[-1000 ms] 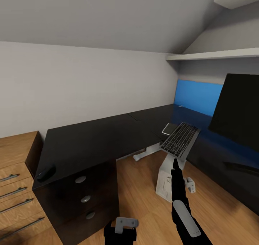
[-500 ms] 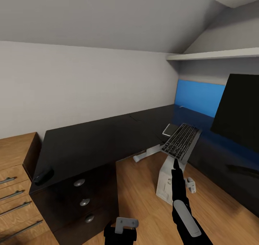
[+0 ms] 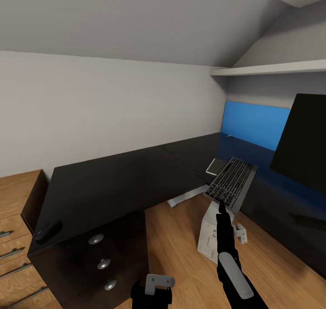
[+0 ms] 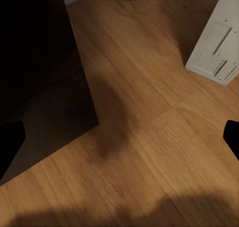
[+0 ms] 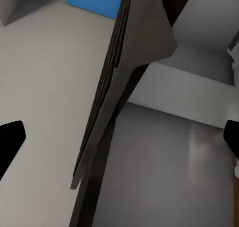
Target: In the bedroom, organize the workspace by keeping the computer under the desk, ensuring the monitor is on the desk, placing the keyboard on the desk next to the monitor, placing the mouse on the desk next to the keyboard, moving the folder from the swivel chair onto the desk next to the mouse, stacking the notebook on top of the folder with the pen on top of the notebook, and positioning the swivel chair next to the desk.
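The keyboard (image 3: 231, 180), slim with dark keys, lies on the desk, jutting out over the computer (image 3: 212, 236), a light grey tower on the floor. My right gripper (image 3: 221, 205) is open at its near edge. The right wrist view sees the keyboard (image 5: 119, 87) edge-on. The desk (image 3: 117, 182) runs in a black L. On it lie the mouse (image 3: 47, 231) at the left end and the small grey notebook (image 3: 216, 166) near the corner. The monitor (image 3: 303, 141) stands at the right. My left gripper (image 3: 152, 295) hangs low and open over the floor (image 4: 149, 137).
A wooden dresser (image 3: 18, 236) adjoins the desk's left end. Black drawers with silver knobs (image 3: 96, 239) face me. A blue wall panel (image 3: 253, 123) and a white shelf (image 3: 271, 69) sit behind the desk. Wooden floor (image 3: 176, 245) lies open between the drawers and the tower.
The view has moved slightly forward, so the dresser and the desk's left end slid left in the picture. The keyboard stays on the desk, and both arms keep their pose.
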`<state>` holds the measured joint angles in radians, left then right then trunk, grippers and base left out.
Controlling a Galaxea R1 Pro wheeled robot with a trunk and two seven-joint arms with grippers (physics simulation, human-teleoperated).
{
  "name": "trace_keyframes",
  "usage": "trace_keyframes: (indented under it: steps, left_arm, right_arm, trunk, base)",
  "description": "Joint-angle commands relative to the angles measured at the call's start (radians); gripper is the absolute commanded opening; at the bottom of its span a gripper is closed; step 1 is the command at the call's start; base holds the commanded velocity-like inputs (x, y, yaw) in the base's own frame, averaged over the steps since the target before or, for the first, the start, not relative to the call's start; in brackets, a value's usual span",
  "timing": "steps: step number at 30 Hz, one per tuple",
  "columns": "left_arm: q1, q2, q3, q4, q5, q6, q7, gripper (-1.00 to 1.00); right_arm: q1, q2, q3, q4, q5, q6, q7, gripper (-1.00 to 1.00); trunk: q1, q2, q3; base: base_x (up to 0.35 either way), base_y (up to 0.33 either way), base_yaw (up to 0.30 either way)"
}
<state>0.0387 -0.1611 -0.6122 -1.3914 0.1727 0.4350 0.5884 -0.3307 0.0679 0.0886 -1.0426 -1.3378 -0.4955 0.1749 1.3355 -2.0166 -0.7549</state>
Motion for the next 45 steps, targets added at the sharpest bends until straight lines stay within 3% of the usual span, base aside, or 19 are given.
trace_keyframes:
  steps: [1, 29, 35, 45]
  left_arm:
    - [0.0, 0.0, -0.001, -0.001, 0.008, 0.002, 0.007, 1.0]
    - [0.0, -0.001, -0.004, -0.001, 0.008, 0.001, 0.009, 1.0]
    - [0.0, -0.001, -0.006, -0.001, 0.008, 0.001, 0.01, 1.0]
    - [0.0, -0.001, -0.006, -0.001, 0.008, 0.001, 0.01, 1.0]
  right_arm:
    - [-0.001, 0.0, 0.002, 0.001, -0.011, -0.005, 0.006, 1.0]
    - [-0.001, 0.0, -0.015, 0.001, -0.011, -0.005, 0.006, 1.0]
    - [-0.001, 0.0, -0.023, 0.001, -0.011, -0.005, 0.006, 1.0]
    - [-0.001, 0.0, -0.024, 0.001, -0.011, -0.005, 0.006, 1.0]
  trunk:
    - [0.0, 0.0, -0.001]
    - [0.0, 0.0, -0.001]
    - [-0.023, 0.042, 0.018]
    - [-0.023, 0.042, 0.018]
  base:
    - [0.013, 0.0, 0.0]
    - [0.023, 0.012, 0.0]
    - [0.0, 0.0, 0.0]
    - [0.0, 0.0, 0.0]
